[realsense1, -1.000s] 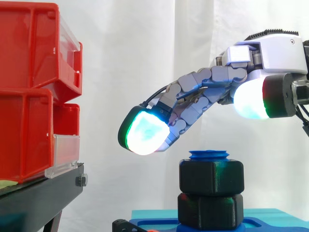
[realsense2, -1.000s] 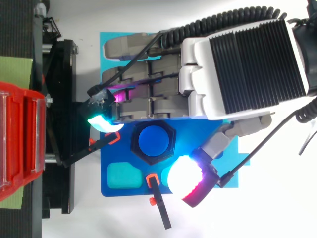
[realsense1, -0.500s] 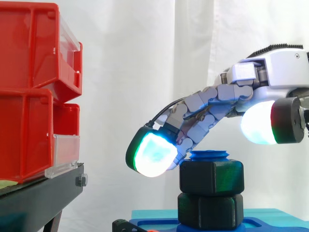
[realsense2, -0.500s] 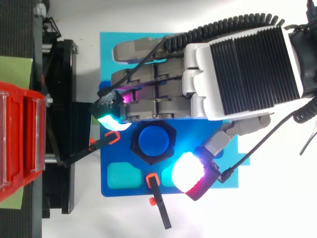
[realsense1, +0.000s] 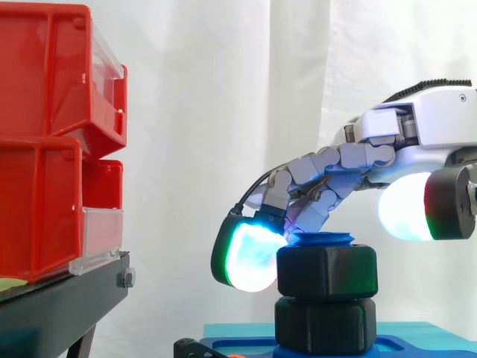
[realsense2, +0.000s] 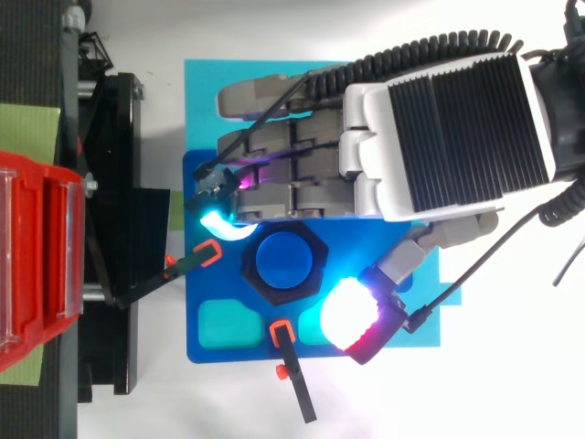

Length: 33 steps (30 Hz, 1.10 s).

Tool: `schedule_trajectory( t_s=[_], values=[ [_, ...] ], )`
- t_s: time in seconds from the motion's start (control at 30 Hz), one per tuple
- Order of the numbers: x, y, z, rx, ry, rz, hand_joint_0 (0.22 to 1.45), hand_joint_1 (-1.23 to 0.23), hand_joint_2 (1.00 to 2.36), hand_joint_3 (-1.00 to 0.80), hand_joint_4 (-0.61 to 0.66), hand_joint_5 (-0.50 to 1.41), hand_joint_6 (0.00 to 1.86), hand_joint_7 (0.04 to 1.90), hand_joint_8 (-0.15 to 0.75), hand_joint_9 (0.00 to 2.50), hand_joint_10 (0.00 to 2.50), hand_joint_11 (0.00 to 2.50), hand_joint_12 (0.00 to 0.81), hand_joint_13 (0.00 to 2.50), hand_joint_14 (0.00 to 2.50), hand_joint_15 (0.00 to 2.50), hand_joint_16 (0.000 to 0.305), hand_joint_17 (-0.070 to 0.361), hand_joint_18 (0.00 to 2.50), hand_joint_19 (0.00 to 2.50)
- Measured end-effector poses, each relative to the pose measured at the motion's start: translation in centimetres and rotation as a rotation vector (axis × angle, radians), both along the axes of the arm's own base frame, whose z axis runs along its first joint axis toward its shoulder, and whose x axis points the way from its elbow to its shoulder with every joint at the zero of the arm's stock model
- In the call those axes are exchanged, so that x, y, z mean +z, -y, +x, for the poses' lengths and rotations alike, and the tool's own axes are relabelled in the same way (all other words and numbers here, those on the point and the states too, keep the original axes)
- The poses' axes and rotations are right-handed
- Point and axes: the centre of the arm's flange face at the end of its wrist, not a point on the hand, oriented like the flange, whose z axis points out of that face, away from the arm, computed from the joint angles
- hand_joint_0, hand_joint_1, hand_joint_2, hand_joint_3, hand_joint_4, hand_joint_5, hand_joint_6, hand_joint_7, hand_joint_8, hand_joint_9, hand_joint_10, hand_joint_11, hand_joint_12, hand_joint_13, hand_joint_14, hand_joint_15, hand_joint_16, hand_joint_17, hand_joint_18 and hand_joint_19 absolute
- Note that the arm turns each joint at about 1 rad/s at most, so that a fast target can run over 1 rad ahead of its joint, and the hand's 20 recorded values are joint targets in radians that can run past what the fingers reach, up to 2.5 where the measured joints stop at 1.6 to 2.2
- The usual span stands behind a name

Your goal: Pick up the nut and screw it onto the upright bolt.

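The black nut (realsense1: 326, 272) sits on the upright blue bolt (realsense1: 322, 239), and the bolt's round top pokes out just above it. Under the nut is another black six-sided piece (realsense1: 324, 324), standing on a blue plate (realsense2: 196, 352). The hand (realsense1: 335, 168) reaches over the nut with its fingers spread apart and holds nothing. One glowing fingertip (realsense1: 250, 257) is right by the nut's left side; I cannot tell if it touches. The thumb pad (realsense1: 406, 207) is off to the other side, clear of the nut. Red bins (realsense1: 45, 142) stand on a black stand (realsense1: 59, 309) at the left.

Nut (realsense1: 326, 270) on bolt (realsense1: 322, 239), bolt on base plate (realsense2: 247, 352); bins (realsense1: 52, 142) on stand (realsense1: 59, 306) at side view's left; fingers (realsense1: 250, 257) just beside nut.
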Motion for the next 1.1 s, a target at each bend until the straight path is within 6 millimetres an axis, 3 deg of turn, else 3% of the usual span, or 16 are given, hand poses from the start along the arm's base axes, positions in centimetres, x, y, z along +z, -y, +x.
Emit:
schedule_trajectory(
  t_s=[0.23,0.47,0.57,0.67,0.73,0.77,0.97,1.1],
  values=[
    [-0.1,0.3,-0.1,-0.003,-0.002,-0.003,0.50,-0.26,1.00,-0.50,0.24,-0.01,0.50,1.44,0.226,0.71,0.00,0.00,0.211,0.69,0.00,0.00,0.018,0.039,0.33,0.00],
    [-0.1,1.2,-0.2,-0.010,0.000,-0.017,0.51,-0.29,1.00,-0.50,0.15,0.02,0.59,1.41,0.252,1.03,0.00,0.00,0.173,0.90,0.00,0.00,0.014,0.031,0.57,0.00],
    [-0.1,1.7,-0.3,-0.013,0.002,-0.023,0.52,-0.30,1.00,-0.50,0.08,0.06,0.61,1.34,0.216,1.32,0.00,0.00,0.128,1.05,0.00,0.00,0.009,0.020,0.71,0.03],
    [-0.1,2.3,-0.4,-0.015,0.003,-0.031,0.53,-0.31,1.00,-0.50,0.06,0.06,0.64,1.28,0.191,1.44,0.00,0.00,0.112,1.13,0.00,0.00,0.006,0.014,0.79,0.07],
    [-0.2,2.8,-0.6,-0.016,0.004,-0.037,0.53,-0.31,1.00,-0.50,0.09,0.06,0.59,1.38,0.205,1.42,0.00,0.00,0.120,1.11,0.00,0.00,0.007,0.016,0.78,0.07],
    [-0.1,3.1,-0.6,-0.017,0.005,-0.040,0.53,-0.31,1.00,-0.50,0.12,0.07,0.51,1.54,0.228,1.40,0.00,0.00,0.128,1.08,0.00,0.00,0.008,0.019,0.76,0.06],
    [0.2,4.2,-0.8,-0.016,0.013,-0.049,0.51,-0.30,1.00,-0.50,0.23,-0.02,0.50,1.12,0.245,1.20,0.00,0.00,0.154,0.96,0.00,0.00,0.014,0.031,0.64,0.04],
    [0.9,4.6,-0.6,-0.016,0.025,-0.050,0.50,-0.29,1.00,-0.50,0.21,-0.07,0.50,0.85,0.218,1.08,0.00,0.00,0.166,0.90,0.00,0.00,0.016,0.036,0.59,0.03]
  ],
)
